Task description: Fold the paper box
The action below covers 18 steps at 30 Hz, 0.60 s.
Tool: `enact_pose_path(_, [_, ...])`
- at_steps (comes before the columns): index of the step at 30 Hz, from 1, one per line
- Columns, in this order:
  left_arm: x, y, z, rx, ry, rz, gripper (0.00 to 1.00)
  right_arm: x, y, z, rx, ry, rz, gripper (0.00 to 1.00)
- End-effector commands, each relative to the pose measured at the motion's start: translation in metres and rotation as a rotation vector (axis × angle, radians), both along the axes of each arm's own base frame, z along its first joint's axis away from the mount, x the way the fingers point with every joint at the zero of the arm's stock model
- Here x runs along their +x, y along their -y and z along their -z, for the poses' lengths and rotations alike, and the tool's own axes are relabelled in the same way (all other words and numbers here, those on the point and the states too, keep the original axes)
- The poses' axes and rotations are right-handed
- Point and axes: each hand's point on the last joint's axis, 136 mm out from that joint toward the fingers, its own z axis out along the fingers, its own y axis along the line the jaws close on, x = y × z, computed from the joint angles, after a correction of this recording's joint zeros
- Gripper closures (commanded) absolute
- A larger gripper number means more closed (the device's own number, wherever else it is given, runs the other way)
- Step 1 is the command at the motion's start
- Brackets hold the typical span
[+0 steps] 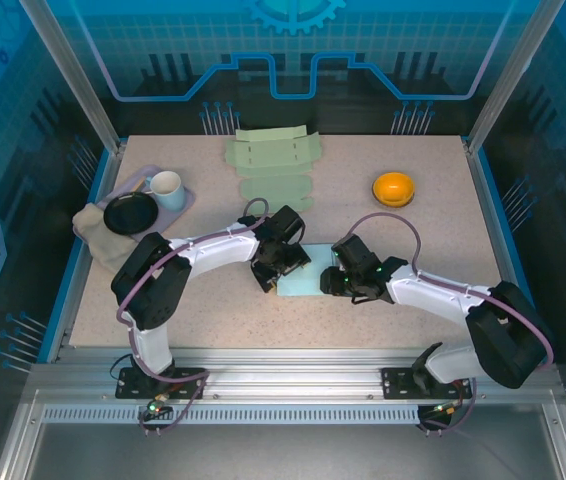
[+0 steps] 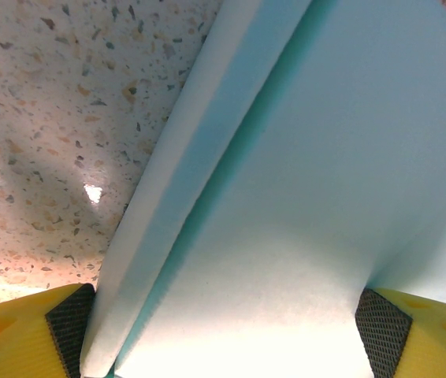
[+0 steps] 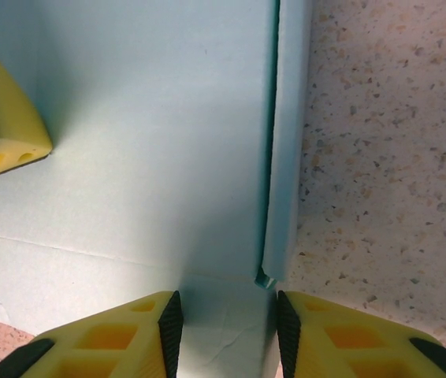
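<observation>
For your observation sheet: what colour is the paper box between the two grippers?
The paper box is pale mint blue; the right wrist view shows it best.

On the speckled table (image 1: 413,240) we see an orange bowl (image 1: 394,187) at far right, well apart from a lavender tray (image 1: 189,200) at left, which bears a pale mug (image 1: 166,187) and a black plate (image 1: 130,212). A beige cloth (image 1: 93,232) lies against the tray, and flat green cardboard cutouts (image 1: 273,152) lie at the far edge.

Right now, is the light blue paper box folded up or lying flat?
Mostly flat: the light blue paper box lies spread on the table; only one narrow edge flap looks raised.
</observation>
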Motion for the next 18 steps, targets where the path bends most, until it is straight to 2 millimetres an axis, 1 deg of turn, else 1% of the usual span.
enact_pose_path(1, [-0.013, -0.021, 0.021, 0.085, -0.051, -0.017, 0.11, -0.006, 0.002, 0.003, -0.018, 0.011, -0.032, 0.62])
enact_pose_path(11, [-0.013, -0.023, 0.022, 0.096, -0.050, -0.017, 0.12, -0.003, 0.004, 0.012, -0.020, 0.041, -0.041, 0.65])
enact_pose_path(18, [-0.014, -0.025, 0.026, 0.105, -0.055, -0.017, 0.12, -0.002, 0.006, 0.023, -0.018, 0.112, -0.082, 0.67])
